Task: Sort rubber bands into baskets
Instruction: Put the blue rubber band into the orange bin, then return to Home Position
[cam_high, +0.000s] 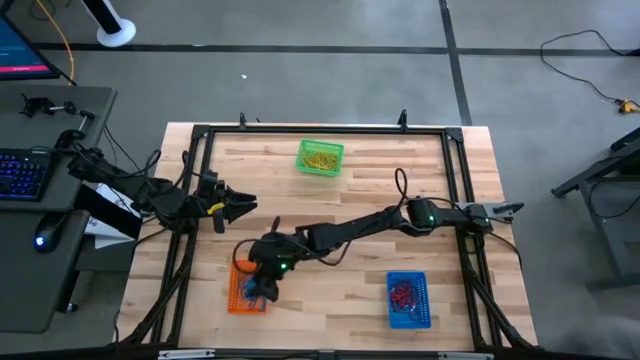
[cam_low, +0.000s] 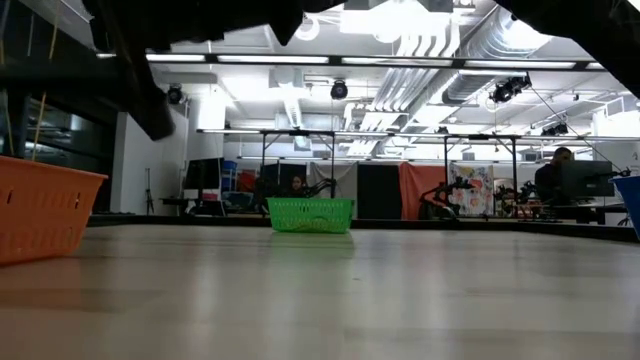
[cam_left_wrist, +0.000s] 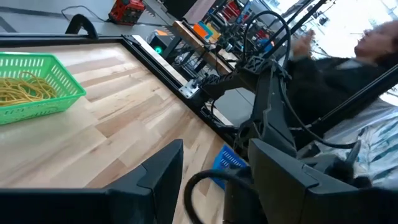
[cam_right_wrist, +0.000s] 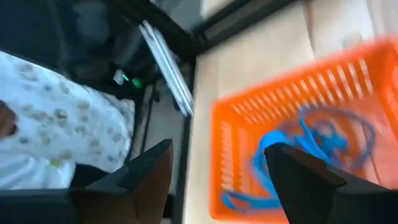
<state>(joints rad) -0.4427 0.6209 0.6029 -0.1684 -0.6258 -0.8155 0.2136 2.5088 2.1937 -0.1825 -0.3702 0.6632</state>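
Three baskets stand on the wooden table. The green basket (cam_high: 320, 158) at the far middle holds yellow rubber bands (cam_left_wrist: 22, 90). Blue rubber bands (cam_right_wrist: 311, 143) lie in the orange basket (cam_high: 238, 295) at the near left. The blue basket (cam_high: 408, 299) at the near right holds red rubber bands (cam_high: 404, 293). My right gripper (cam_right_wrist: 217, 155) reaches across the table and hangs open over the orange basket's (cam_right_wrist: 298, 106) edge, the blue bands lying beyond its fingers. Above the table's left side my left gripper (cam_high: 245, 205) waits open, holding nothing.
A black frame rail (cam_high: 320, 130) runs around the table, with cables (cam_high: 170, 200) at the left. A desk with a keyboard (cam_high: 20, 175) stands left of the table. A person's patterned clothing (cam_right_wrist: 50, 118) shows past the table's near edge.
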